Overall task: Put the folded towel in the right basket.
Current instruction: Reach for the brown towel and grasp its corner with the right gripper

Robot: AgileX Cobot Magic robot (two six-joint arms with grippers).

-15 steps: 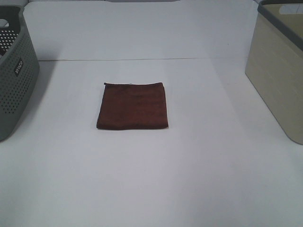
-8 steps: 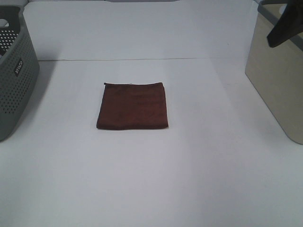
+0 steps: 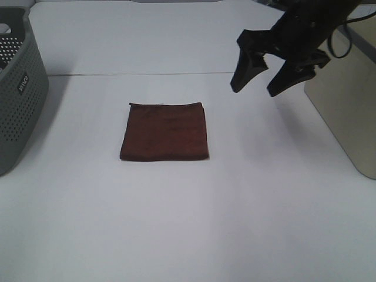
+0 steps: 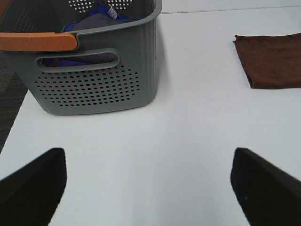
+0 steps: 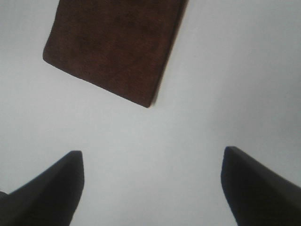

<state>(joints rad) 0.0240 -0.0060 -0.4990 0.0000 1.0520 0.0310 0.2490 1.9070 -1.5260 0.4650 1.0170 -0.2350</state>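
Observation:
The folded dark brown towel (image 3: 165,131) lies flat in the middle of the white table; it also shows in the left wrist view (image 4: 271,60) and the right wrist view (image 5: 115,47). The beige right basket (image 3: 346,94) stands at the right edge. My right gripper (image 3: 257,86) is open and empty, held in the air to the right of and beyond the towel, in front of the basket. In the right wrist view its gap (image 5: 150,157) faces the table just short of the towel. My left gripper (image 4: 148,157) is open and empty beside the grey basket.
A grey perforated basket (image 3: 14,94) stands at the left edge; in the left wrist view it (image 4: 94,75) holds blue and grey cloth and has an orange handle. The white table (image 3: 188,223) runs on around and in front of the towel.
My right arm has swung in from the upper right, out from over the beige basket, leftward toward the towel. The towel and baskets have not moved.

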